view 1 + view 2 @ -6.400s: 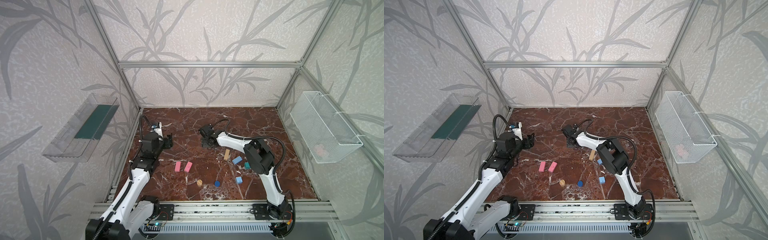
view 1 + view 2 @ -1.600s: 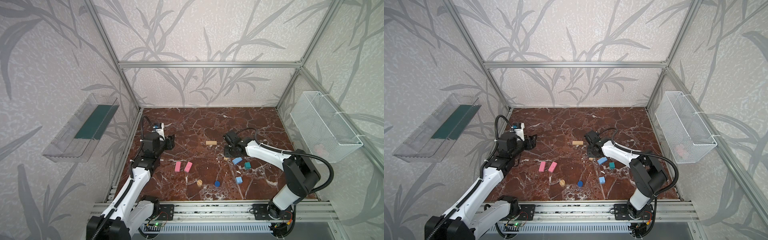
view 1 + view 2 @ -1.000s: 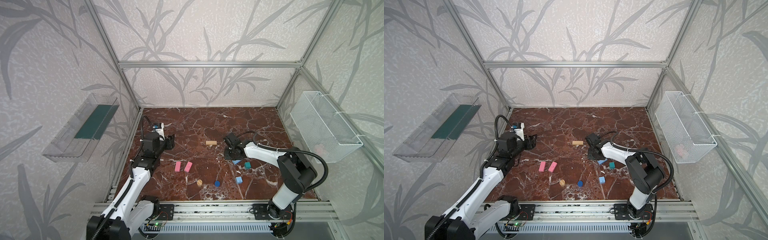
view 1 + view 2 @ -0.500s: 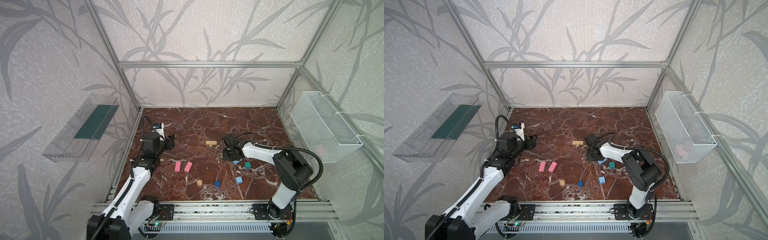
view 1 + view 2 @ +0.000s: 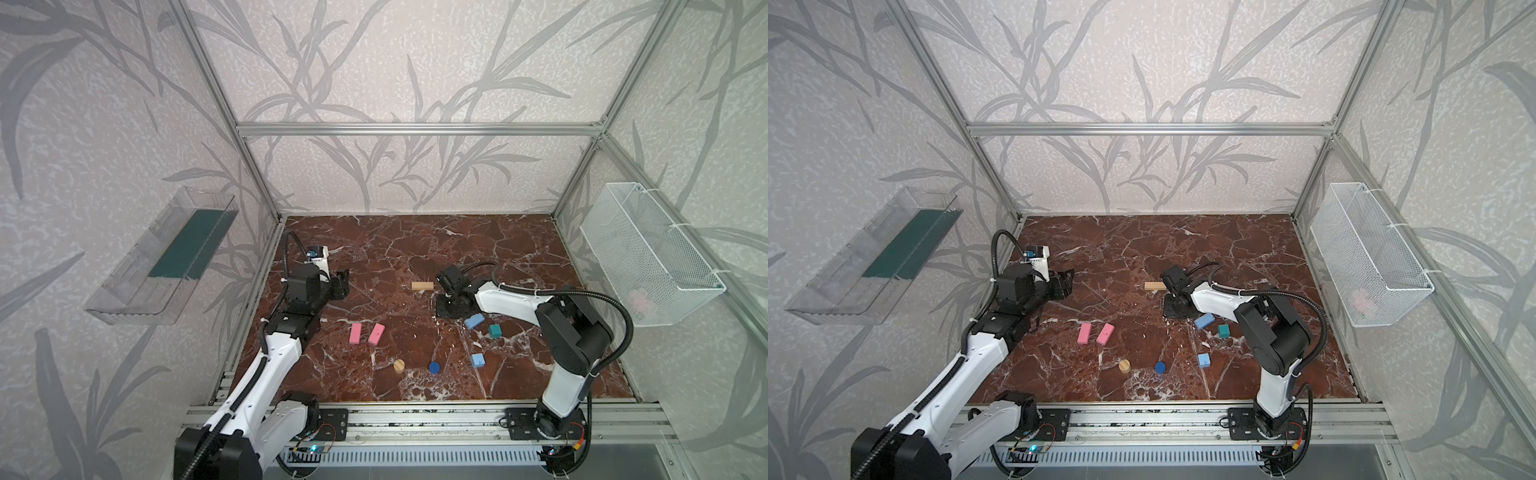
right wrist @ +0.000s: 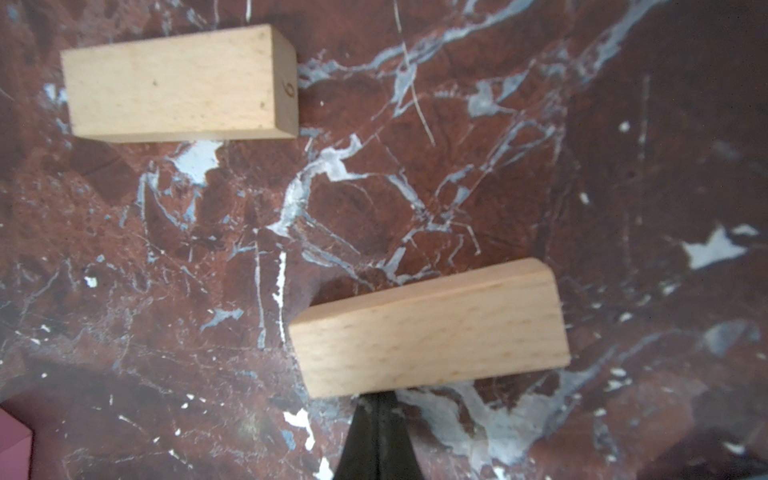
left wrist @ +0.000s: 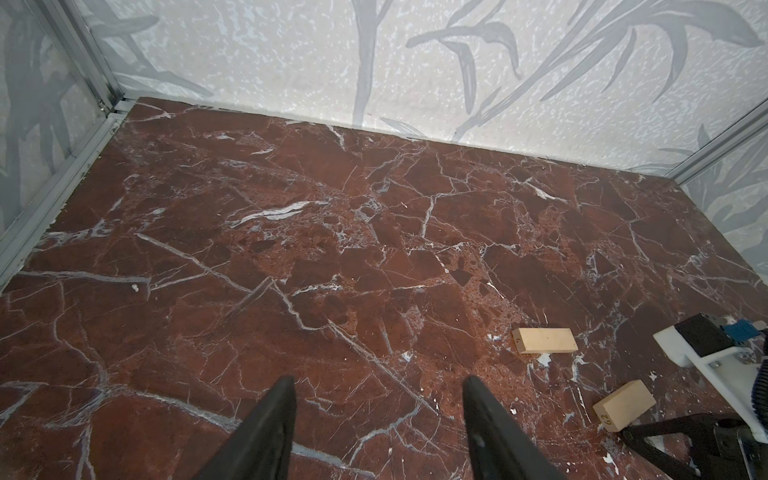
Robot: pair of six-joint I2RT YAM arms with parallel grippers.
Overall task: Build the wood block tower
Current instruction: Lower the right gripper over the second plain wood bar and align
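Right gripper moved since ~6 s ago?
Yes. In a top view the right gripper has moved right and frontward, up to the unmoved light blue block beside the teal cube.

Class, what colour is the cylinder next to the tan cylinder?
The cylinder is dark blue, clearest in a top view.

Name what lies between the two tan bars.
Nothing: in the right wrist view only bare marble floor separates the lone tan bar from the second tan bar.
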